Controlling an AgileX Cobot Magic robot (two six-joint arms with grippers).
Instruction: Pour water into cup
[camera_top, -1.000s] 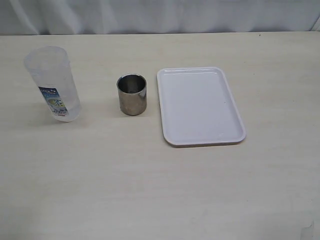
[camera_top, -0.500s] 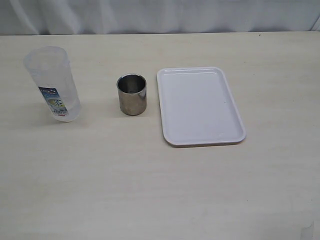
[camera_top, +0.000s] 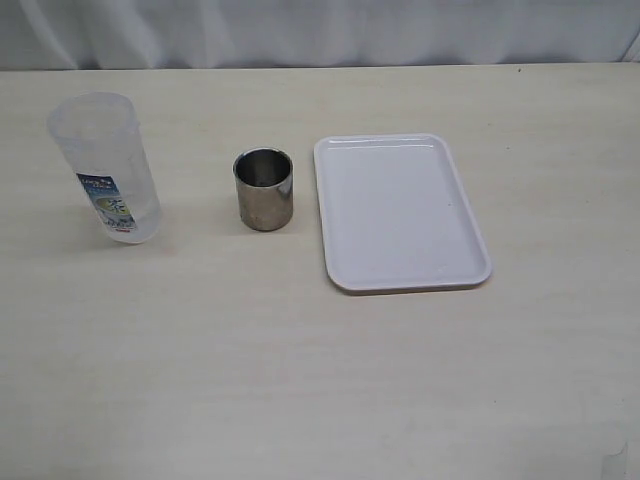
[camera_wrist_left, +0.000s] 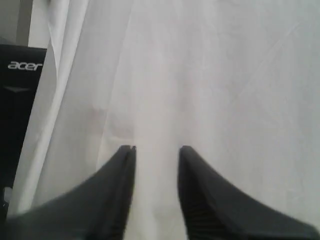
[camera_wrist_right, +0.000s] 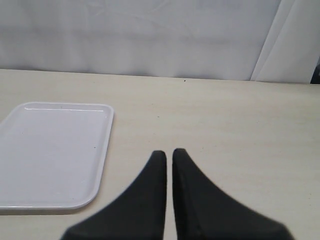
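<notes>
The tall translucent plastic container with a blue-and-white label stands upright at the left of the table; the clear water in it is barely visible through its wall. The shiny steel cup stands upright to its right, apart from it. Neither gripper shows in the exterior view. In the left wrist view my left gripper is open with nothing between its fingers, facing a white curtain. My right gripper is shut and empty above the bare table, beside the tray.
A white rectangular tray, also in the right wrist view, lies empty just right of the cup. A white curtain hangs behind the table's far edge. A black monitor shows beside the curtain in the left wrist view.
</notes>
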